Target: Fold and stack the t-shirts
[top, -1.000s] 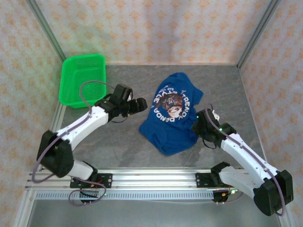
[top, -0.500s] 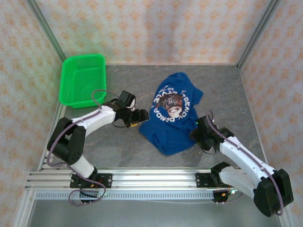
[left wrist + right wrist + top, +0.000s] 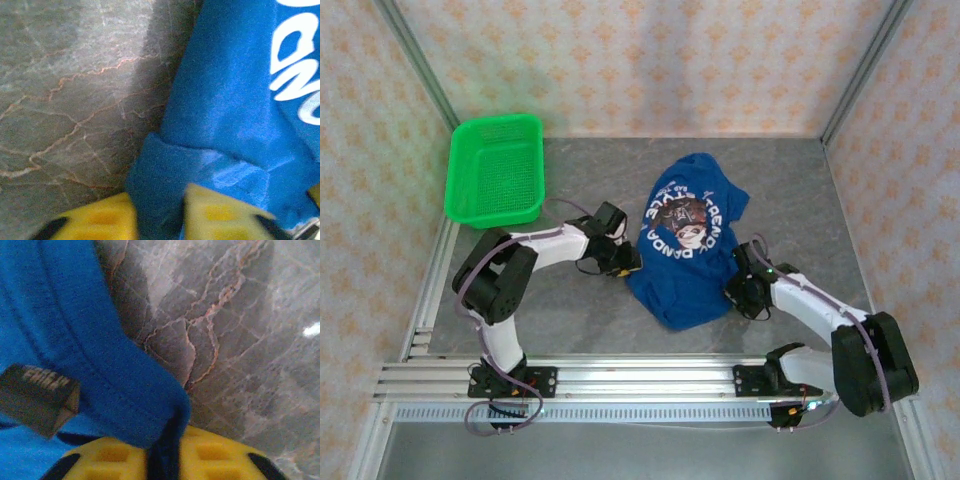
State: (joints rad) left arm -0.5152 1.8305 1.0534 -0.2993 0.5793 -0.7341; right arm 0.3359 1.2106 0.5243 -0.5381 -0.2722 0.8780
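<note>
A royal-blue t-shirt lies crumpled in the middle of the grey table, white lettering and a dark graphic facing up. My left gripper sits at the shirt's left edge, and its yellow pads are closing on a fold of blue cloth. My right gripper is at the shirt's lower right edge. In the right wrist view its yellow pads pinch the hemmed edge, near a dark label.
A green plastic basket stands at the back left of the marble-patterned table. Metal frame posts and patterned walls close in the sides. An aluminium rail runs along the near edge.
The left gripper has come down at the shirt's left edge and is closing on the cloth. The right gripper slid down and left onto the shirt's lower right edge.
</note>
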